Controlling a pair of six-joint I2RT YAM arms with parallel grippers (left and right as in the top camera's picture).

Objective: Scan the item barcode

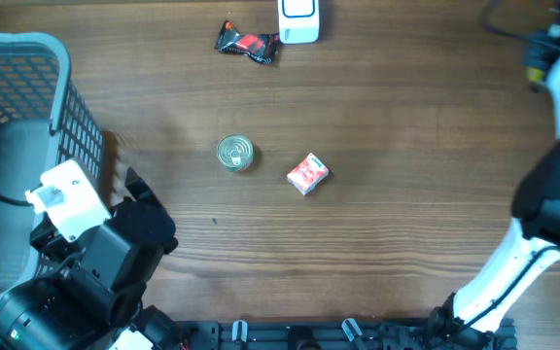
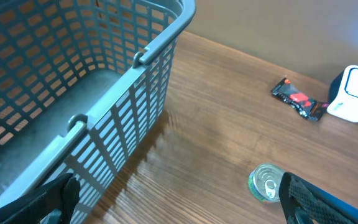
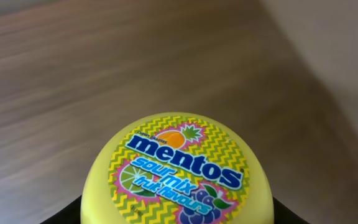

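Right gripper [image 3: 179,214]: clamped on one Mentos tub [image 3: 178,168], held above the table near its edge, well apart from the scanner [image 1: 298,19].
Left gripper [image 2: 179,186]: spread wide, nothing held.
Risk, as judged: no barcode is seen on the lid, so a scan may be missed if the wrong face is presented; the smooth round tub may be twisted loose.
Counted: basket [image 1: 61,107], one; scanner, one; wrapper [image 1: 248,44], one; can [image 1: 234,154], one; red box [image 1: 307,174], one.

wooden table [image 1: 406,117] | on it — basket [image 1: 76,126], can [image 1: 234,153], red box [image 1: 307,174], wrapper [image 1: 247,43], white device [image 1: 298,21]
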